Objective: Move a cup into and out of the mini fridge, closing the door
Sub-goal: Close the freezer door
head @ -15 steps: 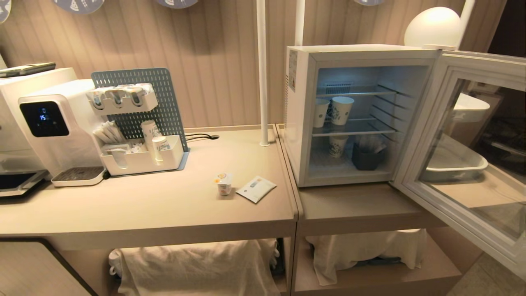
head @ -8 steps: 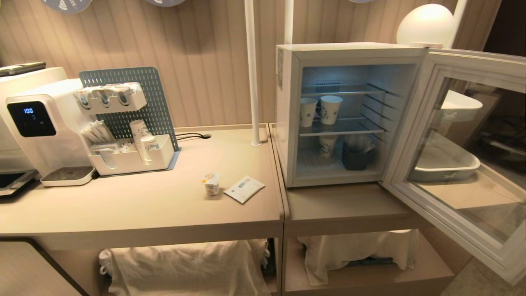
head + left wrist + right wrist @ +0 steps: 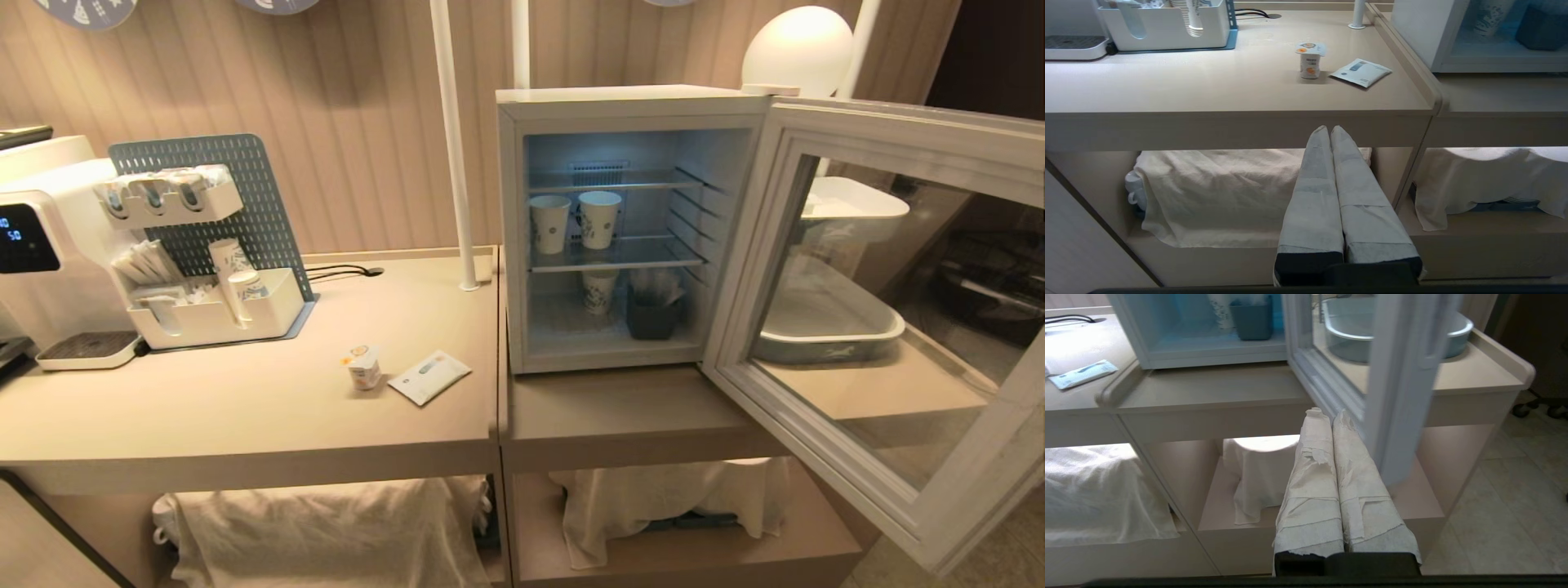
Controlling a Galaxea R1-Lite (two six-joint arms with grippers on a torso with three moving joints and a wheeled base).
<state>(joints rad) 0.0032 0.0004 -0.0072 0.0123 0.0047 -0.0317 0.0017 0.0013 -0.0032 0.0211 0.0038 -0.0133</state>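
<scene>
The small white cup (image 3: 364, 367) with an orange fruit picture stands upright on the left counter, also seen in the left wrist view (image 3: 1309, 59). The white mini fridge (image 3: 510, 245) stands on the counter to its right, lit inside. Its glass door (image 3: 873, 327) is swung wide open to the right; the door's frame (image 3: 1400, 384) shows close in the right wrist view. My left gripper (image 3: 1329, 128) is shut and empty, held low in front of the counter edge below the cup. My right gripper (image 3: 1327, 412) is shut and empty, low beside the open door. Neither arm shows in the head view.
A flat white packet (image 3: 429, 376) lies right of the cup. A water dispenser (image 3: 49, 261) and a pegboard organiser (image 3: 212, 245) stand at the left. Paper cups (image 3: 598, 219) and a dark holder (image 3: 651, 317) sit inside the fridge. A grey basin (image 3: 824, 331) lies behind the door. Cloth-covered shelves (image 3: 326, 531) below.
The whole head view has shifted left, so the camera has turned or driven rightward. The cup, fridge and door keep their places relative to each other.
</scene>
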